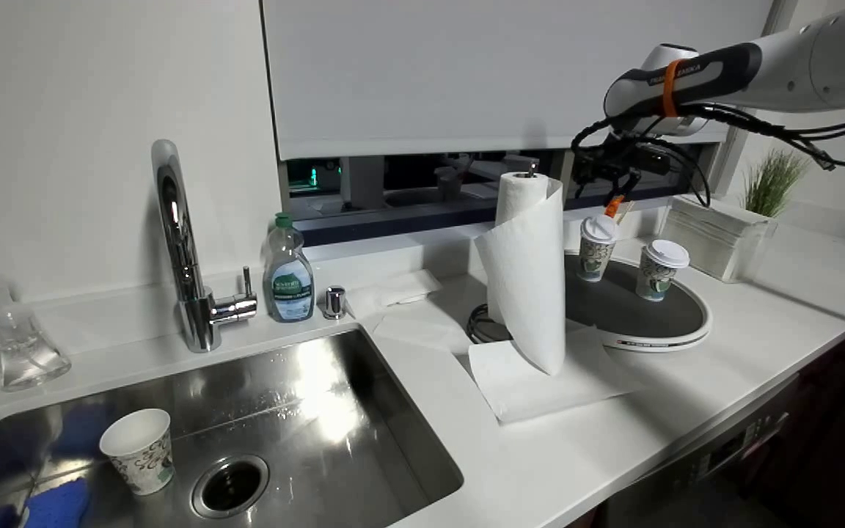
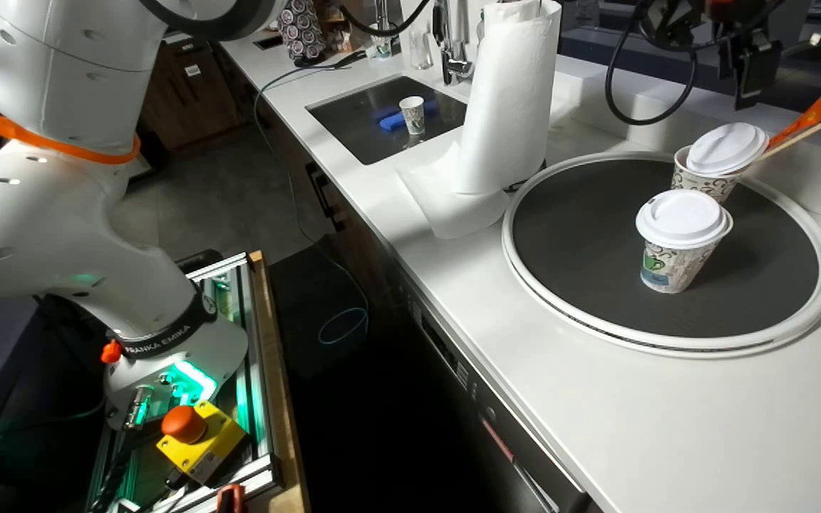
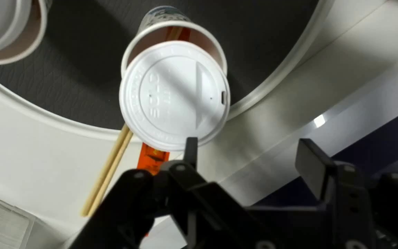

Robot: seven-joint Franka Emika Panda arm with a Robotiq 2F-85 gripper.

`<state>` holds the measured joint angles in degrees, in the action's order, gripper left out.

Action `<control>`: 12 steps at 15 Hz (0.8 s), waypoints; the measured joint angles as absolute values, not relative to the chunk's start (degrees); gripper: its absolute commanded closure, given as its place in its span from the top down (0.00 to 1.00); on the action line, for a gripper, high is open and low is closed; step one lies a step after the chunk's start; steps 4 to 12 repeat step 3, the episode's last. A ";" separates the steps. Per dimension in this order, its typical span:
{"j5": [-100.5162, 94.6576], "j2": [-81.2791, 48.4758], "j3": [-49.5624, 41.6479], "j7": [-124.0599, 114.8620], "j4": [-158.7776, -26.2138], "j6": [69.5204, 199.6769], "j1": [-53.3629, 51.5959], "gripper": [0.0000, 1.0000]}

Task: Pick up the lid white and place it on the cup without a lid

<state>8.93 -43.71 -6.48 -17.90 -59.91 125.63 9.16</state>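
A white lid lies tilted and off-centre over a patterned paper cup, which holds wooden sticks and an orange packet. In the wrist view the lid leaves part of this cup's mouth uncovered. Beside it stands another patterned cup with a white lid; the wrist view shows part of its inside beside the lid. A third patterned cup without a lid stands in the sink. My gripper is open and empty, above and beside the tilted lid; its left finger overlaps the lid's edge in the wrist view.
Both lidded cups stand on a dark round turntable with a white rim. A paper towel roll stands between turntable and sink. A planter box stands beyond the turntable. A soap bottle and faucet stand behind the sink.
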 measured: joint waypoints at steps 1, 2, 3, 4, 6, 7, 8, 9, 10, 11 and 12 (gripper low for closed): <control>9.43 -42.91 -6.10 -17.90 -59.95 125.36 9.17 1.00; 10.33 -41.98 -5.36 -17.57 -60.06 124.22 9.32 1.00; 11.49 -40.68 -4.30 -16.52 -60.49 122.95 9.60 1.00; 11.49 -40.68 -4.30 -16.52 -60.49 122.95 9.60 1.00; 11.49 -40.68 -4.30 -16.52 -60.49 122.95 9.60 1.00; 11.49 -40.68 -4.30 -16.52 -60.49 122.95 9.60 1.00; 11.49 -40.68 -4.30 -16.52 -60.49 122.95 9.60 1.00; 11.49 -40.68 -4.30 -16.52 -60.49 122.95 9.60 1.00; 11.49 -40.68 -4.30 -16.52 -60.49 122.95 9.60 1.00; 11.49 -40.68 -4.30 -16.52 -60.49 122.95 9.60 1.00; 11.49 -40.68 -4.30 -16.52 -60.49 122.95 9.60 1.00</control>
